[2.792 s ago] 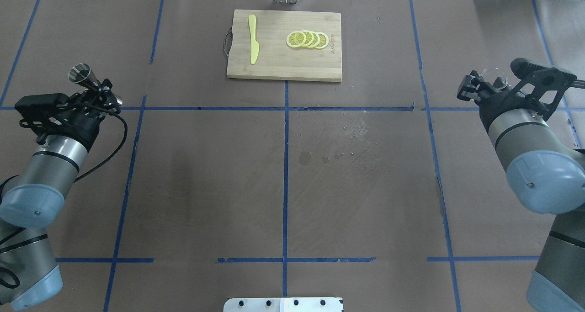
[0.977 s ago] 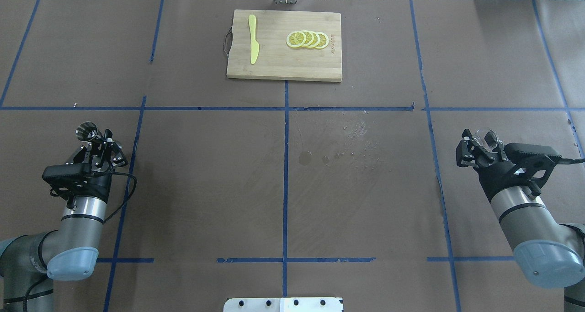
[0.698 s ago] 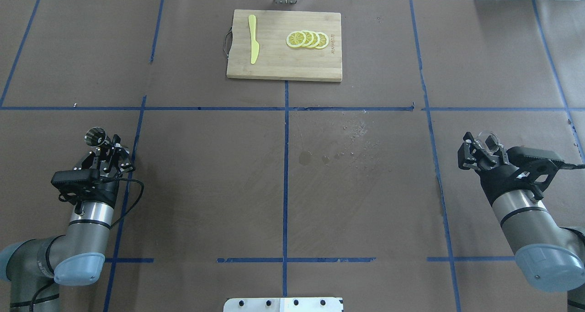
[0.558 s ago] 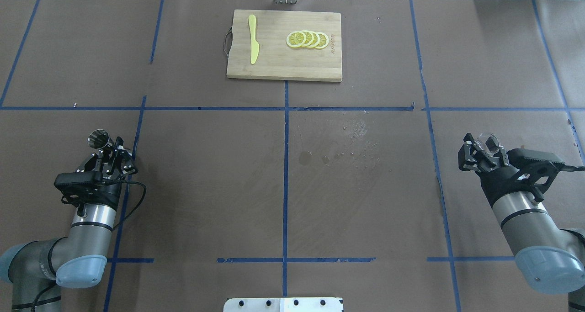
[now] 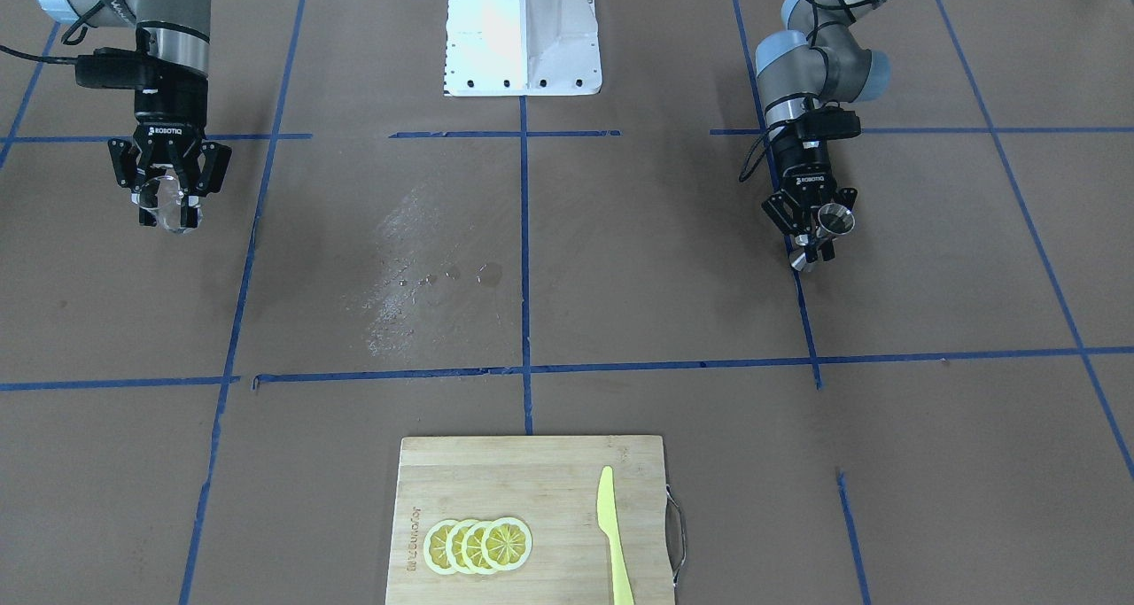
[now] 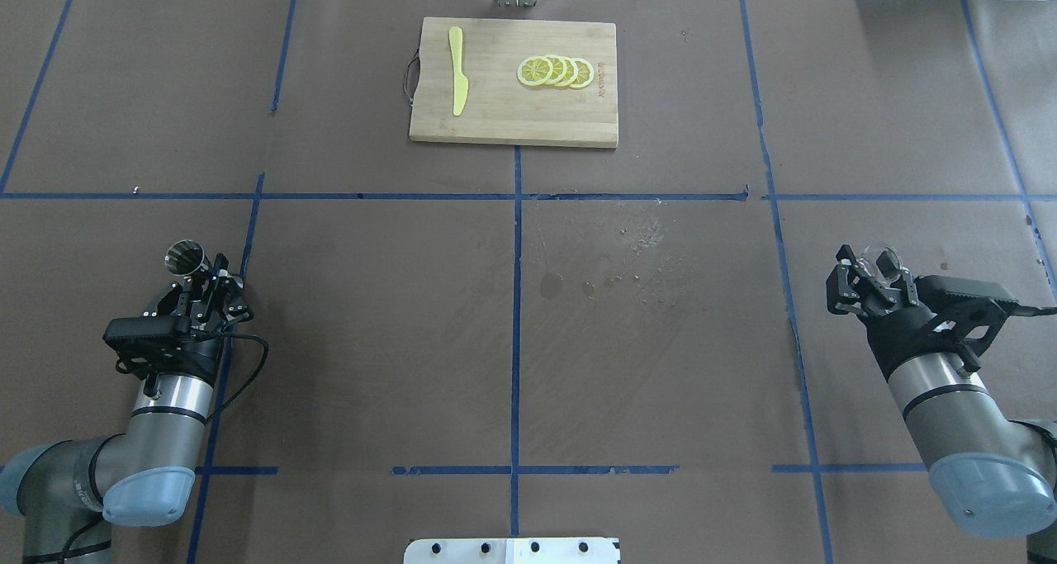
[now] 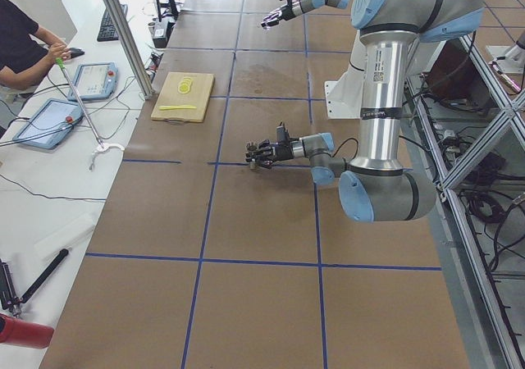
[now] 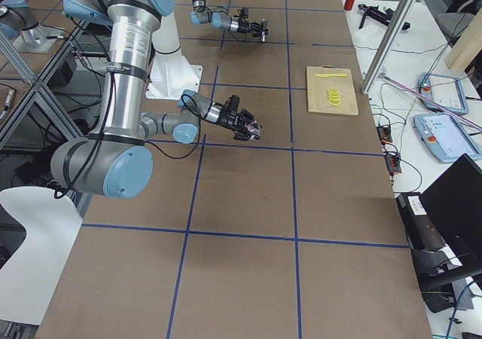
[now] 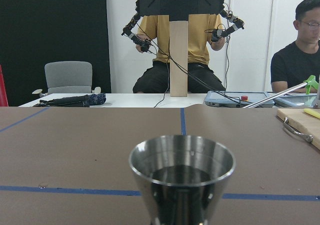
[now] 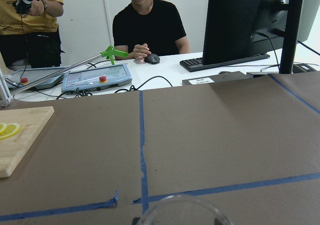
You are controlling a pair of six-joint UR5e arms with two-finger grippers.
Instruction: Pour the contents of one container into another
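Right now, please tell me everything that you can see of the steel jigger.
The jigger is small, shiny steel: two cones joined at a narrow waist. The left gripper is shut on the waist, holding it roughly upright, mouth up, above the brown table. Its inside looks dark; whether it holds liquid I cannot tell.

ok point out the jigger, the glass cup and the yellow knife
jigger (image 9: 182,202), left wrist view, on its upper cone's outer wall
glass cup (image 6: 880,260), overhead view, on its clear wall
yellow knife (image 6: 459,93), overhead view, on its blade
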